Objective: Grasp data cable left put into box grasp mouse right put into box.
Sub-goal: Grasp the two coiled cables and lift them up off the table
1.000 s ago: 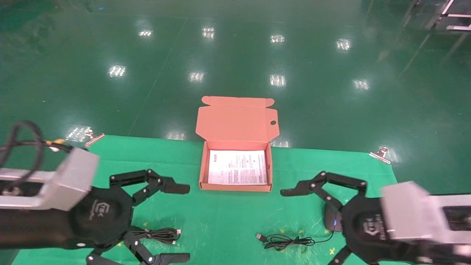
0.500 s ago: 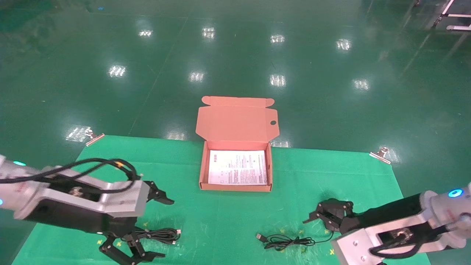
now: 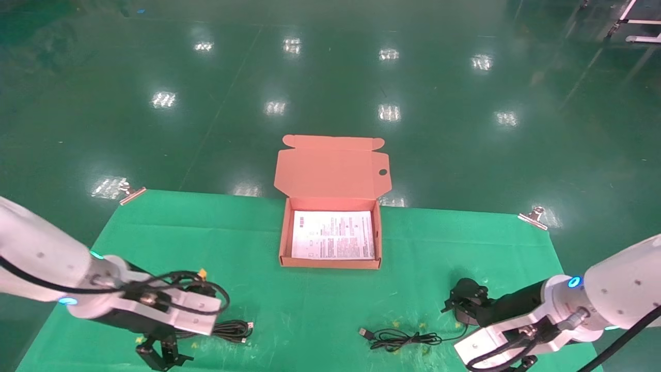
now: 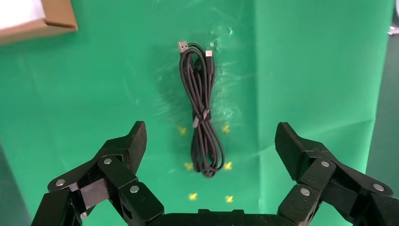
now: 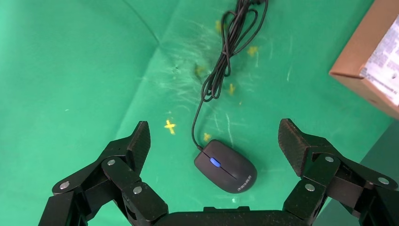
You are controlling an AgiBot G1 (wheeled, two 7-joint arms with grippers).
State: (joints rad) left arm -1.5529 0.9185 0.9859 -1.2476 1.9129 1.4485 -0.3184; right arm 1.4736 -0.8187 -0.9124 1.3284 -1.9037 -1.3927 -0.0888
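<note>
1. My left pincer [image 4: 209, 141] hangs wide open over the black looped data cable [image 4: 202, 110], jaws straddling it for pickup.
2. My right pincer [image 5: 214, 141], open, brackets the small black oval mouse [image 5: 226, 168].
3. Salmon cardboard box [image 3: 330, 262] sits open between them on the green tabletop [image 3: 310, 305], ready to receive both.

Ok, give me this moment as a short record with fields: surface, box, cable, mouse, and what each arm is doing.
surface: green mat
box: open, lid up, printed leaflet inside, nothing else in it
data cable: bundled on the mat, not yet grasped
mouse: on the mat, blue scroll wheel, cord trailing away from it
left gripper: jaws open, over the data cable, apart from it
right gripper: jaws open, over the mouse, apart from it
</note>
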